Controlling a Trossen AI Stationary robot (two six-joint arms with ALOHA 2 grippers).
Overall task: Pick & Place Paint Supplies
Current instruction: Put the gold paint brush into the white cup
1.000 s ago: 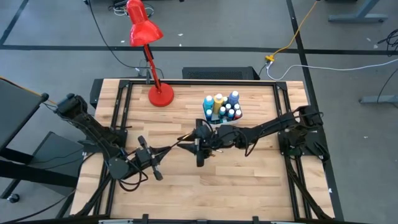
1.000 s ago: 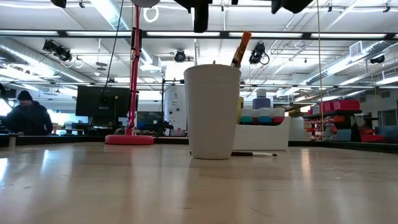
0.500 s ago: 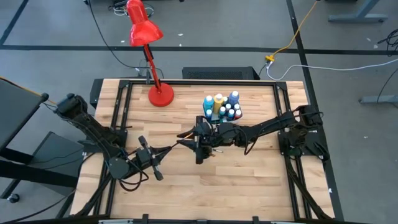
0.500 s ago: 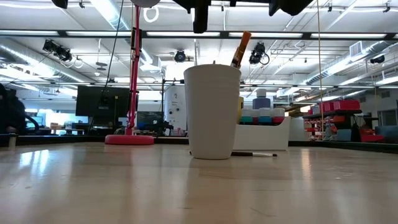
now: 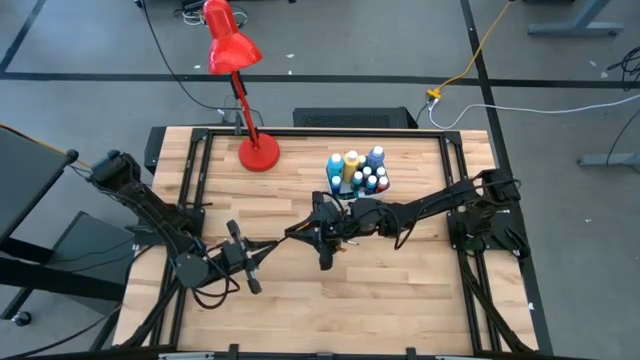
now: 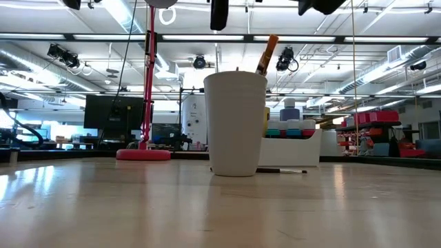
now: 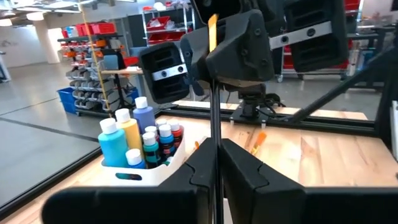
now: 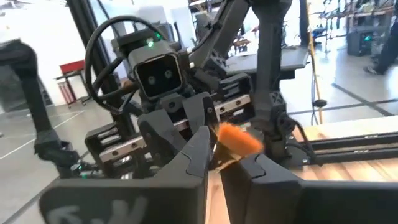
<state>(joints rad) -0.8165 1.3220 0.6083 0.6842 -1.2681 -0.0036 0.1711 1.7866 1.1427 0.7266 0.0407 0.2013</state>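
Note:
A thin dark-handled brush (image 5: 285,238) with orange bristles (image 8: 239,142) spans level between my two grippers above the middle of the table. My left gripper (image 5: 262,250) is shut on its handle end; my right gripper (image 5: 312,230), facing it, is shut on its bristle end. A white tray (image 5: 357,172) of paint bottles stands on the table beyond them. In the low view a white cup (image 6: 236,124) holds a brush with a brown-orange tip (image 6: 267,52), and a black brush (image 6: 279,170) lies on the table behind it. My left gripper has the brush's thin dark handle (image 7: 214,134) between its two fingertips, near the handle's free end. The fingers come level from the table's left and lie along the brush. My right gripper pinches the brush just behind the orange bristles (image 8: 225,149), level from the table's right. The bristles stick out past its fingers. The brush is lifted clear of the table.
A red desk lamp (image 5: 258,153) stands at the far left of the table. Another brush with an orange end (image 7: 258,140) stands in the white cup near the tray. Black frame rails run along the table's edges. Bare wood lies toward the near edge.
My right gripper has shut on the brush's bristle end, staying where it was. My left gripper has turned slightly at the wrist while keeping the handle. The brush stays level between them.

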